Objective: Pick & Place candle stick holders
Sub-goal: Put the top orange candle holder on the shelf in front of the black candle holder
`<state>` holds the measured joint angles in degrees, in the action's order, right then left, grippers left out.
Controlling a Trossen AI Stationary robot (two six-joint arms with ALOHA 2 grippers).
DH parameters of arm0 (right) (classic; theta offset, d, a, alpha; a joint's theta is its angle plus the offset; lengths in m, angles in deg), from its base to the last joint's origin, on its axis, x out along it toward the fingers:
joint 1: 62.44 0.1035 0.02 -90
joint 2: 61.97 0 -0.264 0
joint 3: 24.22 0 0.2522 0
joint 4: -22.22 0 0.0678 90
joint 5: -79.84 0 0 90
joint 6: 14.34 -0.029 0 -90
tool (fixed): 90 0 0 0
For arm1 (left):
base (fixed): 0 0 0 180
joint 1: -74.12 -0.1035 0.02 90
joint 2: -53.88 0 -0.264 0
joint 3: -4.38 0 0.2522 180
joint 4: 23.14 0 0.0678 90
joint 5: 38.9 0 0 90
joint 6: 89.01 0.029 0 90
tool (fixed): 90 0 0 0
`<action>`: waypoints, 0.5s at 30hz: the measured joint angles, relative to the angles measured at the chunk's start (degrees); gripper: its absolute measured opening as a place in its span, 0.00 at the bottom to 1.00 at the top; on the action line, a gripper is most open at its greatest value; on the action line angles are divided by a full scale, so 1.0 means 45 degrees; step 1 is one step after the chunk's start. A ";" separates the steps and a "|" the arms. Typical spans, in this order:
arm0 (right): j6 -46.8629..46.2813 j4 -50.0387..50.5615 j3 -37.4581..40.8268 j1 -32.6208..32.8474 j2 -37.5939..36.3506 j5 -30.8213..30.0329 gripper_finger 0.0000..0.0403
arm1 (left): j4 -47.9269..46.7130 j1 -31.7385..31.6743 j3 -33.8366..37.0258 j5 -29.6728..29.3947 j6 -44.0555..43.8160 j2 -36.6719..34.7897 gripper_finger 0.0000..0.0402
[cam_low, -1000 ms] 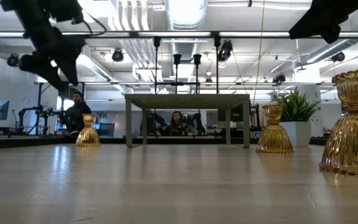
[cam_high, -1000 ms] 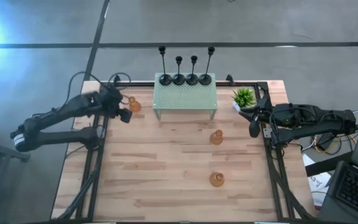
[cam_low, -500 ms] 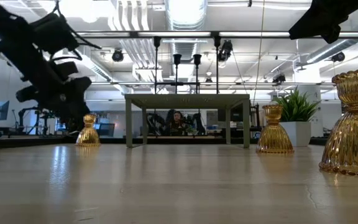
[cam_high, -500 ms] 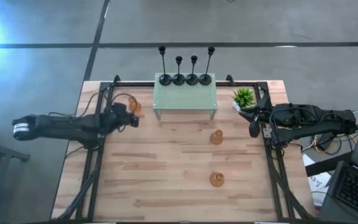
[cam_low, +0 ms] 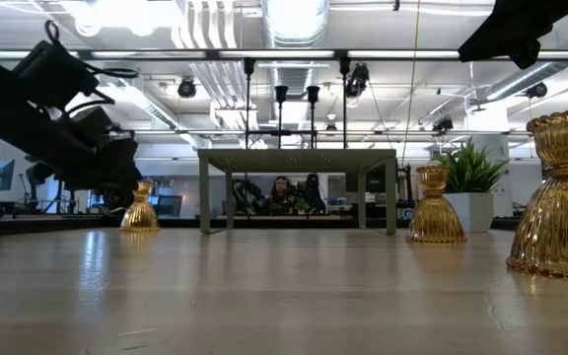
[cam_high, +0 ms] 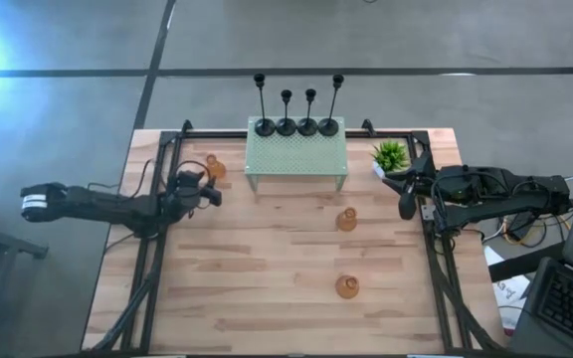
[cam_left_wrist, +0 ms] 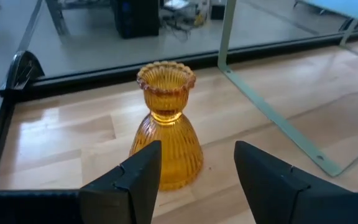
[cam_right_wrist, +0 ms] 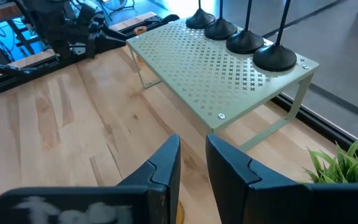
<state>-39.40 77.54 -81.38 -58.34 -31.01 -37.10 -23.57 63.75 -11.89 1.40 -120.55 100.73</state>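
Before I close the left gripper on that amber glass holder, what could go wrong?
The left gripper is open and low, with the amber holder ahead of its fingertips, not yet between them. Closing now could clip the flared base and push or tip it. The holder also stands close to the table's edge rail, so a shove that way might send it off.

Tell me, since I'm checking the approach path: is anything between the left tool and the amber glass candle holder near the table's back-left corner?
Nothing visible. The left tool stands open facing the squat amber ribbed glass candle holder, with only bare wooden tabletop between them.
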 joint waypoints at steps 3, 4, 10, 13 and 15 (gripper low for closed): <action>-0.0004 0.0000 0.0003 0.0005 -0.0005 0.0000 0.17 | 0.0789 -0.0010 0.0426 -0.0013 0.0568 0.0005 0.51; -0.0005 0.0000 0.0000 0.0004 -0.0002 0.0000 0.17 | 0.0953 -0.0042 0.0444 -0.0017 0.0629 0.0014 0.51; -0.0001 0.0000 0.0004 0.0003 0.0000 0.0000 0.20 | 0.1089 -0.0575 0.0444 -0.0269 0.1037 0.0225 0.51; -0.0002 0.0000 0.0001 0.0005 -0.0002 0.0000 0.21 | 0.1274 -0.1014 0.0449 -0.0141 0.0833 0.0446 0.51; -0.0004 0.0000 0.0000 0.0001 -0.0005 0.0000 0.22 | 0.1515 -0.1397 0.0453 0.0305 0.0626 0.0604 0.52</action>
<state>-39.42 77.54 -81.38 -58.34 -31.03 -37.10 -16.76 57.46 -9.85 2.77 -117.73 103.45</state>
